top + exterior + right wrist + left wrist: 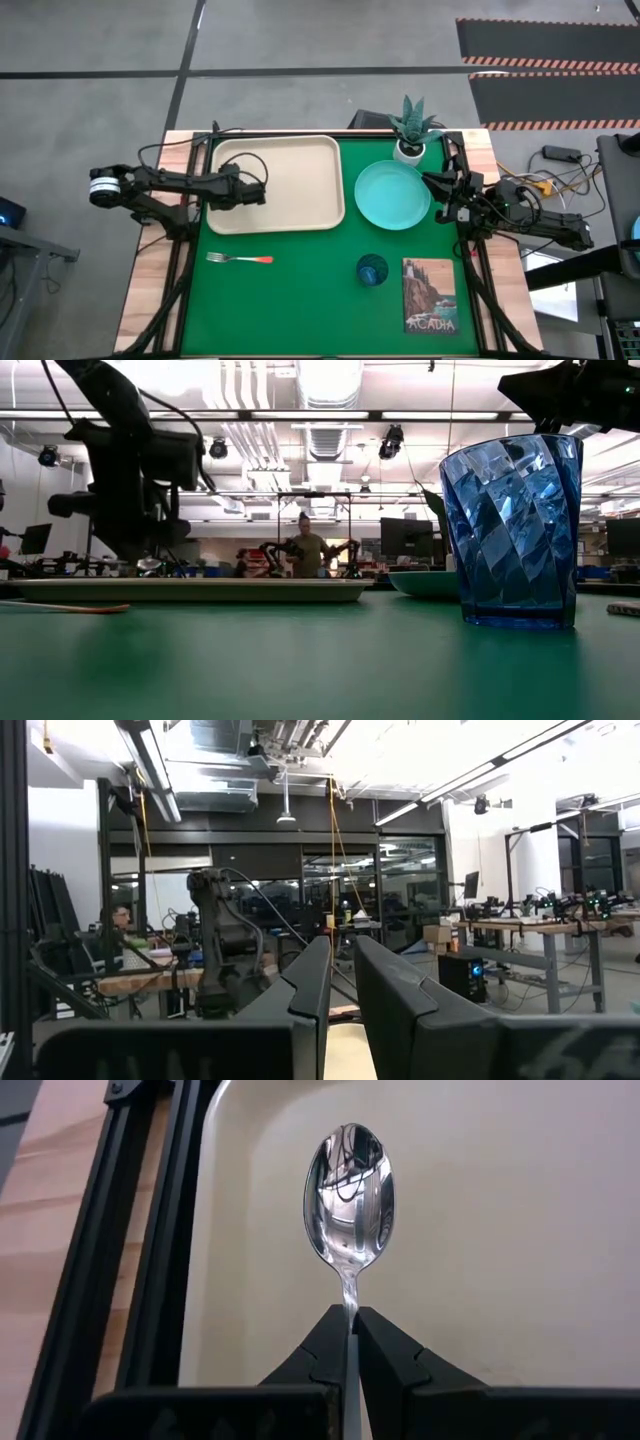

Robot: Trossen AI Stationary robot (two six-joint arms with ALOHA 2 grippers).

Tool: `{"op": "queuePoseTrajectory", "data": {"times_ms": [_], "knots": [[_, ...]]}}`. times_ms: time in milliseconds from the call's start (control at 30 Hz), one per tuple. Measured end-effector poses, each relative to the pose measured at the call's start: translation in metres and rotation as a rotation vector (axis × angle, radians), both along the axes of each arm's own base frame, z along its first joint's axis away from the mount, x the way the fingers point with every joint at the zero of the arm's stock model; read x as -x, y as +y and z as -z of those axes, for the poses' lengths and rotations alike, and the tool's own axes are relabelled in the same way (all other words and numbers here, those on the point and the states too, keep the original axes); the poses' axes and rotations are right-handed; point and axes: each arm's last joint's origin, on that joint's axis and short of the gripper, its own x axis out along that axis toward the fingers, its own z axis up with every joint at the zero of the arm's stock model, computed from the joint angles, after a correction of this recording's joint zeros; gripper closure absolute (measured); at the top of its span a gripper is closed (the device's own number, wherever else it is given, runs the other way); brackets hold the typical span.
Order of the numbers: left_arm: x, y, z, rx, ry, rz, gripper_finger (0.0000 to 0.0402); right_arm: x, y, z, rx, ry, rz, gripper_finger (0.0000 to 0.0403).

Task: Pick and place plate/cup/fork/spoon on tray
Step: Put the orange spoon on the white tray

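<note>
While clamping spoon [350, 1205] | left fingers [352, 1342] over tray [520, 1230] edge

A grey concrete floor [300, 40] marked with hazard-striped mats [545, 45] is seen around the green worktop [300, 300]. Beyond it, ceiling ducts [330, 390], strip lights [250, 415], monitors [405, 538] and a standing person [307, 550] are shown.

From above I see my left gripper [258, 192] over the beige tray [300, 210], the turquoise plate [392, 195] beside it, the fork [240, 259] and blue cup [372, 270] on the green mat [310, 300].
</note>
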Motion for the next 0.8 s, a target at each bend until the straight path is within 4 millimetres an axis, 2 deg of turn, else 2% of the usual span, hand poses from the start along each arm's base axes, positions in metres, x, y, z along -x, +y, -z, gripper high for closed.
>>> {"op": "queuePoseTrajectory", "data": {"times_ms": [467, 800], "knots": [[0.004, 0.002, 0.014, -0.039, -0.063, -0.026, 0.0402, 0.001, 0.0, -0.002, 0.0, -0.004, -0.001, 0.036], [0.004, 0.003, 0.014, -0.077, -0.059, -0.032, 0.0402, 0.001, 0.0, -0.002, 0.0, -0.004, -0.001, 0.036]]}}
